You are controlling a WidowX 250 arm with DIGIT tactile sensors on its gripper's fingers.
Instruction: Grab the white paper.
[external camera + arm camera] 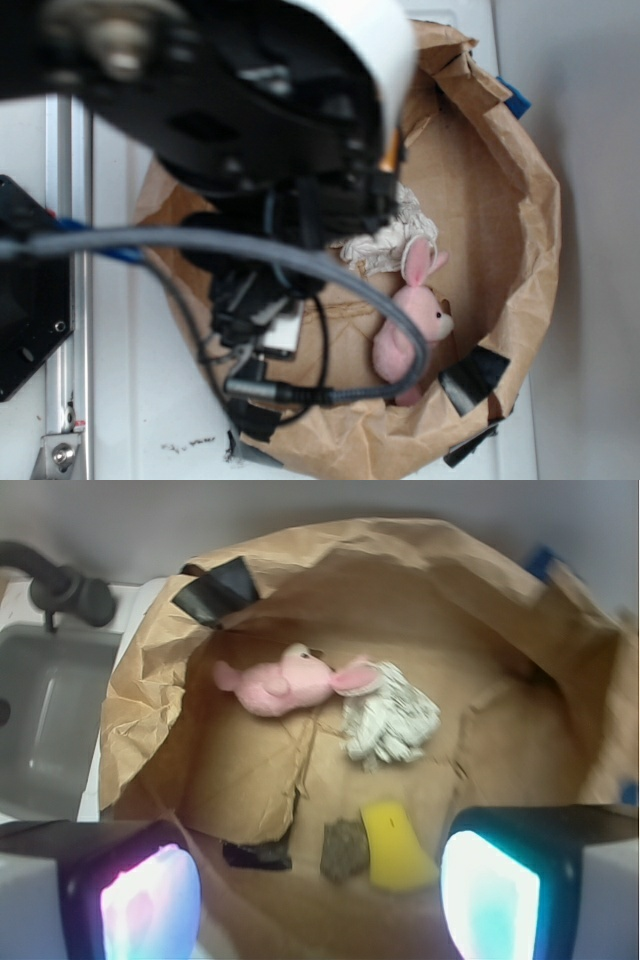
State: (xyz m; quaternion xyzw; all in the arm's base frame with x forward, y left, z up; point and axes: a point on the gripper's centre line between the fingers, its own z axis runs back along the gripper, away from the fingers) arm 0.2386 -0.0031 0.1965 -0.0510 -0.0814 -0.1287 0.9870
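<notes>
Exterior view: my arm blocks most of brown paper bag (520,200). White paper (385,240) peeks out at centre, pink rabbit (415,320) touching it at five o'clock.

Wrist view: gripper (320,895) spread wide, holding nothing, hovering above bag. White paper (390,720) at twelve o'clock, rabbit (280,680) touching at nine, yellow sponge (395,850) nearer me. Approach step, I judge. Next: advance over rabbit.

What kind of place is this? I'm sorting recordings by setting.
Probably a toy kitchen set on a lab bench: a grey sink with a black tap sits beside a brown paper bag holding a pink toy rabbit and crumpled white paper.
</notes>
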